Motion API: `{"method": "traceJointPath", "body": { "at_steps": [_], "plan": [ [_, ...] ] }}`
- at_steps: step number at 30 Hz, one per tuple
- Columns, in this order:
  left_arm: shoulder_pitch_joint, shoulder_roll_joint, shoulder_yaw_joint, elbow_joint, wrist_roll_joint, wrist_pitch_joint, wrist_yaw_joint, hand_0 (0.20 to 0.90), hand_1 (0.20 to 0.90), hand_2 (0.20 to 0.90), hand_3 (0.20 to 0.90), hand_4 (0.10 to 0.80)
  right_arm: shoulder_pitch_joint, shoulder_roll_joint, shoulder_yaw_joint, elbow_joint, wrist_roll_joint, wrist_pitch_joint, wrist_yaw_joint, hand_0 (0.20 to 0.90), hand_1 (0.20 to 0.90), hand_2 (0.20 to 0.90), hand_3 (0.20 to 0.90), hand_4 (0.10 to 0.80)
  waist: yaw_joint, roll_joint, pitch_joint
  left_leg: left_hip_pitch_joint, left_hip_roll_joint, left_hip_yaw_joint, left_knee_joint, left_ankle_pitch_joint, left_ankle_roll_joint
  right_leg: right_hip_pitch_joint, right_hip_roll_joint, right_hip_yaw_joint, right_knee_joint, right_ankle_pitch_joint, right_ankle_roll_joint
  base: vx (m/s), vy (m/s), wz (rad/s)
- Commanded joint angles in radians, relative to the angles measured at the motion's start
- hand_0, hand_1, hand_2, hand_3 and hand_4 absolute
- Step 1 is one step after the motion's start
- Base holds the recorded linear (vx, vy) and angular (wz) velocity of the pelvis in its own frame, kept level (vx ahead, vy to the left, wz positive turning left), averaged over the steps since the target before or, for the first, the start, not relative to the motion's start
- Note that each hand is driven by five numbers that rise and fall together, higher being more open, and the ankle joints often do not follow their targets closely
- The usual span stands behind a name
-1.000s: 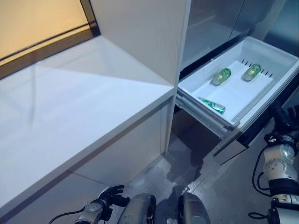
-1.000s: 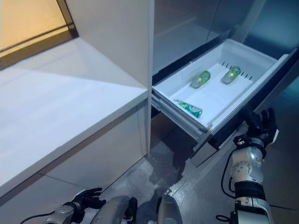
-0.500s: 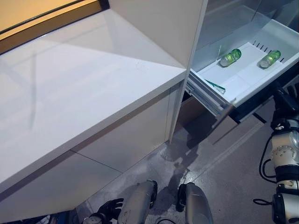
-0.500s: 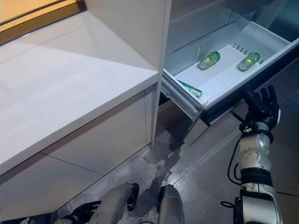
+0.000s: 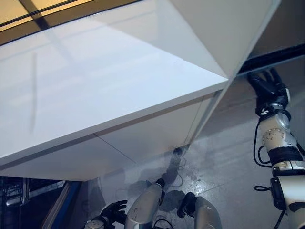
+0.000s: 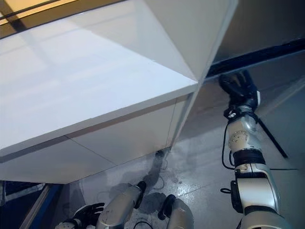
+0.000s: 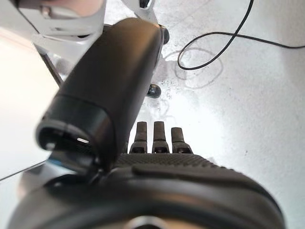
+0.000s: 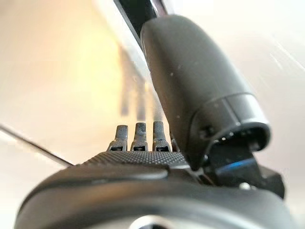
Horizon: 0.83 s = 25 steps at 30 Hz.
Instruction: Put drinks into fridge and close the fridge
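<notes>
While the right hand (image 6: 239, 87) stands with its fingers straight and spread against the grey steel fridge front (image 6: 267, 24), just below the dark horizontal gap (image 6: 257, 55) in that front, no drink shows in any view — I judge that the drinks are inside the fridge and the drawer is nearly or fully shut. Such a drawer front is stiff, heavy and smooth, so I think a flat push with the palm near its middle suits better than any grip; fingers could slip on the steel. Beside the fridge front stands the tall white cabinet panel (image 5: 224, 33), and beyond it the wide white surface (image 5: 95, 86). The left hand (image 5: 112, 213) hangs low near the grey floor (image 5: 228, 162), far from the fridge front, fingers open and holding nothing. Nothing seems to block the push.
</notes>
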Motion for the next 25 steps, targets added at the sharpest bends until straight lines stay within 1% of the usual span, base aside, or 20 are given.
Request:
{"method": "traceJointPath", "body": {
  "at_steps": [1, 3, 6, 8, 10, 12, 14, 17, 20, 23, 24, 25],
  "plan": [
    [0.04, 0.064, -0.024, -0.014, 0.039, -0.043, -0.023, 0.9, 0.9, 0.9, 0.9, 0.8, -0.161, -0.017, 0.043, -0.042, -0.015, -0.03, 0.089, 0.9, 0.9, 0.9, 0.9, 0.8, 0.051, -0.044, -0.101, 0.066, -0.007, 0.065, -0.125, -0.022, 0.081, 0.026, 0.021, 0.101, -0.086, 0.063, 0.031, 0.032, -0.062, 0.04],
    [0.043, 0.065, -0.029, -0.024, 0.042, -0.05, -0.037, 0.9, 0.9, 0.9, 0.9, 0.8, -0.142, -0.013, 0.038, -0.053, -0.011, -0.033, 0.08, 0.9, 0.9, 0.9, 0.9, 0.8, 0.038, -0.056, -0.112, 0.082, -0.002, 0.077, -0.143, -0.02, 0.079, 0.046, 0.033, 0.111, -0.146, 0.089, 0.042, 0.01, -0.067, -0.07],
    [0.046, 0.061, -0.032, -0.031, 0.032, -0.056, -0.055, 0.9, 0.9, 0.9, 0.9, 0.8, -0.119, -0.008, 0.032, -0.06, -0.01, -0.055, 0.068, 0.9, 0.9, 0.9, 0.9, 0.8, 0.021, -0.064, -0.132, 0.104, 0.01, 0.089, -0.178, -0.009, 0.078, 0.065, 0.045, 0.124, -0.206, 0.118, 0.049, -0.004, -0.052, -0.12],
    [0.049, 0.057, -0.025, -0.05, 0.013, -0.032, -0.064, 0.9, 0.9, 0.9, 0.9, 0.8, -0.065, 0.011, 0.028, -0.12, -0.06, -0.066, 0.061, 0.9, 0.9, 0.9, 0.9, 0.8, -0.006, -0.077, -0.154, 0.124, 0.02, 0.109, -0.21, -0.005, 0.075, 0.078, 0.058, 0.151, -0.268, 0.147, 0.061, -0.019, -0.076, -0.25],
    [0.049, 0.054, -0.017, -0.051, 0.006, -0.013, -0.064, 0.9, 0.9, 0.9, 0.9, 0.8, -0.017, 0.025, 0.03, -0.17, -0.098, -0.067, 0.065, 0.9, 0.9, 0.9, 0.9, 0.8, -0.026, -0.084, -0.17, 0.139, 0.026, 0.12, -0.238, 0.001, 0.072, 0.086, 0.067, 0.169, -0.303, 0.162, 0.066, -0.015, -0.063, -0.38],
    [0.048, 0.047, 0.011, -0.047, -0.003, 0.011, -0.07, 0.9, 0.9, 0.9, 0.9, 0.8, 0.099, 0.052, 0.035, -0.279, -0.141, -0.056, 0.069, 0.9, 0.9, 0.9, 0.9, 0.8, -0.062, -0.093, -0.202, 0.164, 0.035, 0.146, -0.29, 0.014, 0.065, 0.101, 0.084, 0.196, -0.361, 0.178, 0.073, -0.022, -0.05, -0.45],
    [0.049, 0.043, 0.025, -0.05, -0.008, 0.024, -0.072, 0.9, 0.9, 0.9, 0.9, 0.8, 0.173, 0.072, 0.035, -0.334, -0.169, -0.046, 0.069, 0.9, 0.9, 0.9, 0.9, 0.8, -0.081, -0.095, -0.22, 0.178, 0.04, 0.159, -0.317, 0.021, 0.061, 0.109, 0.092, 0.206, -0.385, 0.185, 0.075, -0.017, -0.032, -0.41],
    [0.053, 0.024, 0.061, -0.059, -0.025, 0.04, -0.073, 0.9, 0.9, 0.9, 0.9, 0.8, 0.392, 0.136, 0.028, -0.42, -0.246, -0.044, 0.116, 0.9, 0.9, 0.9, 0.9, 0.8, -0.133, -0.098, -0.259, 0.212, 0.051, 0.198, -0.373, 0.035, 0.053, 0.125, 0.11, 0.228, -0.435, 0.198, 0.08, -0.029, -0.04, -0.38],
    [0.06, 0.009, 0.085, -0.077, -0.039, 0.05, -0.066, 0.9, 0.9, 0.9, 0.9, 0.8, 0.57, 0.173, 0.018, -0.416, -0.316, -0.051, 0.178, 0.9, 0.9, 0.9, 0.9, 0.8, -0.168, -0.095, -0.288, 0.243, 0.062, 0.232, -0.415, 0.044, 0.046, 0.143, 0.122, 0.235, -0.469, 0.204, 0.083, -0.062, -0.05, -0.46],
    [0.052, 0.004, 0.101, -0.075, -0.041, 0.051, -0.064, 0.9, 0.9, 0.9, 0.9, 0.8, 0.653, 0.196, 0.034, -0.353, -0.415, -0.035, 0.21, 0.9, 0.9, 0.9, 0.9, 0.8, -0.195, -0.093, -0.306, 0.269, 0.07, 0.257, -0.445, 0.051, 0.038, 0.163, 0.133, 0.237, -0.493, 0.207, 0.084, -0.079, -0.048, -0.33],
    [0.048, 0.003, 0.109, -0.074, -0.042, 0.052, -0.065, 0.9, 0.9, 0.9, 0.9, 0.8, 0.673, 0.201, 0.041, -0.336, -0.445, -0.011, 0.225, 0.9, 0.9, 0.9, 0.9, 0.8, -0.202, -0.094, -0.31, 0.275, 0.071, 0.264, -0.45, 0.052, 0.036, 0.169, 0.135, 0.236, -0.5, 0.208, 0.084, -0.063, -0.032, -0.21],
    [0.047, 0.003, 0.111, -0.073, -0.042, 0.053, -0.065, 0.9, 0.9, 0.9, 0.9, 0.8, 0.68, 0.204, 0.044, -0.322, -0.456, -0.022, 0.231, 0.9, 0.9, 0.9, 0.9, 0.8, -0.204, -0.094, -0.311, 0.278, 0.072, 0.266, -0.451, 0.052, 0.035, 0.172, 0.136, 0.236, -0.502, 0.208, 0.083, -0.034, -0.015, -0.11]
  ]
}}
